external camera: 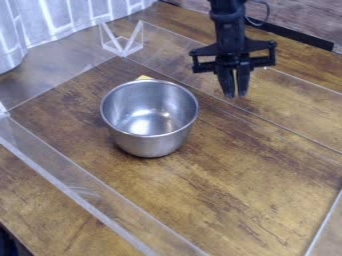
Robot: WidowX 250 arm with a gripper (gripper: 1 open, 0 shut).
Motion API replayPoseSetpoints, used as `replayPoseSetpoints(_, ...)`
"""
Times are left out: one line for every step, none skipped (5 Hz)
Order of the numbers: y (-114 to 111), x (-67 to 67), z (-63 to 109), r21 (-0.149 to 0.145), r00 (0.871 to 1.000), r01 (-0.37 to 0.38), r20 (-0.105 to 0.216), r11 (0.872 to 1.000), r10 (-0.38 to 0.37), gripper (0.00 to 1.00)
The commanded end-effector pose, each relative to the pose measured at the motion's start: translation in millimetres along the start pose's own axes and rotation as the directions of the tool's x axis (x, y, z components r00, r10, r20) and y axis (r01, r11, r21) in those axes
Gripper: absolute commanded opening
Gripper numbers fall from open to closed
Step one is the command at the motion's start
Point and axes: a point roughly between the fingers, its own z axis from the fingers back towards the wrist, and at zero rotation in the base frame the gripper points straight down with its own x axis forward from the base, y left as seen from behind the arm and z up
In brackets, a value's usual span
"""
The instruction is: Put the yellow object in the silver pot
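I had the gripper [234, 90] hanging over the wooden table [254, 170], to the right of the silver pot [150, 117] and a little farther back, well apart from its rim. Its two dark fingers [226, 84] pointed almost straight down and stood pressed close together, with only a thin gap showing between them and nothing pinched there. I could not tell whether the tips touched the boards or hung just above them. The pot sat upright near the middle of the table, its shiny inside showing only reflections. The yellow object [144, 78] showed as a small bright sliver just behind the pot's far rim, lying on the table outside the pot; the rim hid most of it, so I could not make out its shape. A clear plastic stand [123, 38] stood near the far left corner, well away from the pot
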Motion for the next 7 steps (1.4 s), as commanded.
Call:
replayPoseSetpoints(-12.2,16.7,17.3,-0.03,0.998,-0.022,0.065,0.999,0.024,1.0)
replayPoseSetpoints(-20.5,11.5,15.8,-0.032,0.997,-0.033,0.068,0.999,0.036,1.0)
replayPoseSetpoints(-19.2,10.6,15.8,-0.055,0.997,-0.015,0.071,0.998,0.019,1.0)
replayPoseSetpoints(-11.6,11.3,16.0,-0.056,0.996,0.002,0.084,0.998,0.002,1.0)
replayPoseSetpoints(-2.0,17.8,23.6,-0.049,0.987,-0.086,0.133,0.995,0.092,1.0)
replayPoseSetpoints(4.7,24.0,33.1,-0.054,0.968,-0.166,0.182,0.985,0.173,1.0)
replayPoseSetpoints(6.8,24.2,31.9,-0.06,0.955,-0.223,0.185,0.973,0.23,1.0)
